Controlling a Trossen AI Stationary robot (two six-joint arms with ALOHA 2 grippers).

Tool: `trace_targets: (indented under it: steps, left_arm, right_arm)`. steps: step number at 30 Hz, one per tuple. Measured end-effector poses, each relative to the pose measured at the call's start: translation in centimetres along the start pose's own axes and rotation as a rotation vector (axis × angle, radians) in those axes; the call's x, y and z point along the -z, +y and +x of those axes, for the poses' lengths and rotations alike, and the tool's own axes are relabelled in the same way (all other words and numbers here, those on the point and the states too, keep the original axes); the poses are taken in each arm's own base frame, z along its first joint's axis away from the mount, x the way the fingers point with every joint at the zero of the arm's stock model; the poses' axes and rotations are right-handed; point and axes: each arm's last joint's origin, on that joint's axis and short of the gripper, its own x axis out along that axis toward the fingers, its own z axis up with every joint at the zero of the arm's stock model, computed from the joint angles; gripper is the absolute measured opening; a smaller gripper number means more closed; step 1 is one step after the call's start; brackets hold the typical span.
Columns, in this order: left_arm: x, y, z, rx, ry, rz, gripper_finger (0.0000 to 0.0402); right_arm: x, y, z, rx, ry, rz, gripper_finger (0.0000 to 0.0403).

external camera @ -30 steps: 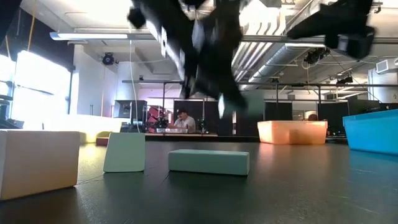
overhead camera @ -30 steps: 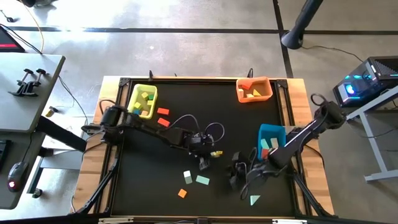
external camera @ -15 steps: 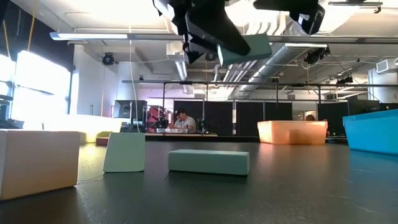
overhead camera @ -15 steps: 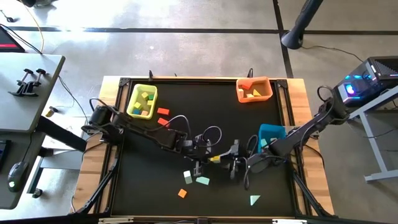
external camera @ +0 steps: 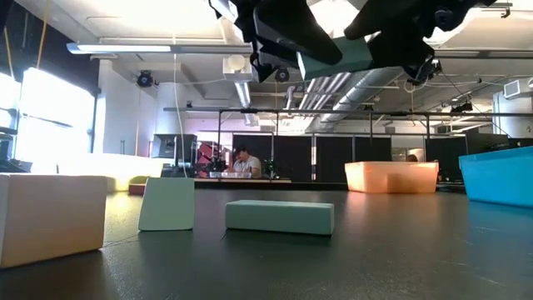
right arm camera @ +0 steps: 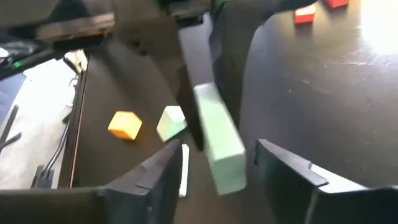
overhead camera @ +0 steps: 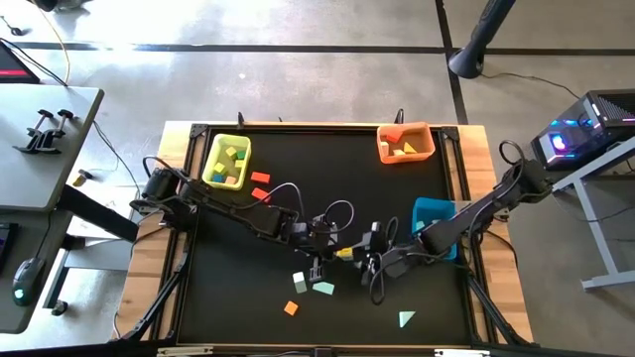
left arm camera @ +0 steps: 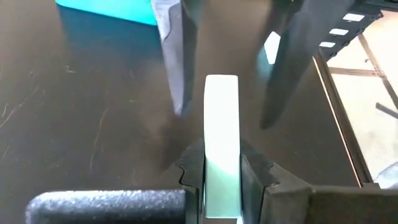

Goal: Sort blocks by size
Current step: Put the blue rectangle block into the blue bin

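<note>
Since a second ago my right gripper (overhead camera: 365, 256) has swung in from beside the blue bin (overhead camera: 434, 213) and is now meeting my left gripper (overhead camera: 337, 251) over mid-table; the left has barely shifted.

High view: both sets of fingers are converging on one spot, nearly touching. A yellow piece (overhead camera: 344, 252) is showing just between them. Below my left fingers, two mint blocks (overhead camera: 323, 288) and an orange cube (overhead camera: 291, 308) are lying loose; a mint triangle (overhead camera: 406, 318) is lying well apart, below the right arm.

Low view: I am holding a mint bar (external camera: 340, 60) aloft, clear of the table, with the right gripper closing in around it. A mint bar (external camera: 280, 216), a mint upright piece (external camera: 167, 203) and a tan cube (external camera: 52, 218) are resting on the surface beneath.

Left wrist view: my left fingers are clamped on the mint bar's near end; the right fingers (left arm camera: 176, 56) are standing apart either side of its far end.

Right wrist view: my right fingers are spread, straddling the bar, not yet gripping.

Risk, as I judge it: this is looking like a handover. If my left lets go before the right is pinching, the bar is dropping onto the blocks below. An off-centre right grip could twist it out.
</note>
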Motion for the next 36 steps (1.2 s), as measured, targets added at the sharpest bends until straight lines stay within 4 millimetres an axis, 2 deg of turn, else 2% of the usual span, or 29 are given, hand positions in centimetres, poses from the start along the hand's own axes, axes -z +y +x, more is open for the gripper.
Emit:
trace_targets:
  steps: [10, 14, 17, 19, 21, 24, 28, 31, 34, 36]
  left_arm:
    - [-0.2, -0.1, 0.0, 0.023, -0.024, -0.001, 0.0042]
    - [-0.2, 0.0, 0.0, 0.009, -0.017, -0.002, 0.0067]
    - [0.0, 0.3, 0.0, -0.032, 0.013, -0.039, 0.0101]
    - [1.0, 0.4, -0.1, -0.051, 0.095, -0.066, 0.0124]
    - [1.2, 0.3, 0.1, -0.054, 0.110, -0.085, 0.0141]
    - [1.3, 0.5, -0.2, -0.085, 0.124, -0.096, 0.0154]
    - [1.4, 0.5, -0.1, -0.107, 0.129, -0.085, 0.0155]
    - [1.3, 0.5, -0.1, -0.115, 0.113, -0.084, 0.0153]
    - [1.1, 0.6, -0.1, -0.118, 0.096, -0.088, 0.0153]
    - [1.1, 0.7, -0.1, -0.122, 0.094, -0.088, 0.0153]
  right_arm:
    - [-0.6, -0.7, 0.6, -0.067, 0.063, 0.012, 0.0057]
    - [-0.7, -1.0, -0.1, -0.053, 0.094, 0.108, 0.0056]
    - [-0.1, -1.3, -1.9, 0.020, 0.176, 0.254, 0.0056]
    - [1.5, -2.3, -3.8, 0.137, 0.315, 0.305, 0.0056]
    - [2.3, -2.9, -5.7, 0.240, 0.392, 0.417, 0.0056]
    - [3.4, -4.5, -9.6, 0.465, 0.457, 0.529, 0.0056]
    - [4.4, -6.0, -13.3, 0.674, 0.480, 0.597, 0.0056]
    - [4.8, -6.8, -14.5, 0.833, 0.539, 0.614, 0.0056]
    - [4.9, -7.3, -14.8, 0.931, 0.558, 0.588, 0.0058]
    - [4.9, -7.5, -14.7, 0.965, 0.552, 0.572, 0.0077]
